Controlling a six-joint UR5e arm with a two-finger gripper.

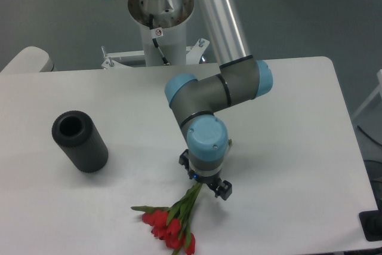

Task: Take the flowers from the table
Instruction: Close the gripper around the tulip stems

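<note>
Flowers (pixel 170 226) nearest us, bottom centre of frame: red tulip heads low on white table (pixel 298 147), green stems running up-right. We see stems meet gripper (pixel 206 186) just above; fingers are open, not closed around stem ends, though wrist hides much of gripper. Mid left, black cylinder (pixel 79 141) stands upright, open mouth facing up; inside dark, contents not visible. Top centre, arm base column (pixel 160 34) carries small round red sticker (pixel 159 32), unreadable to us.
</note>
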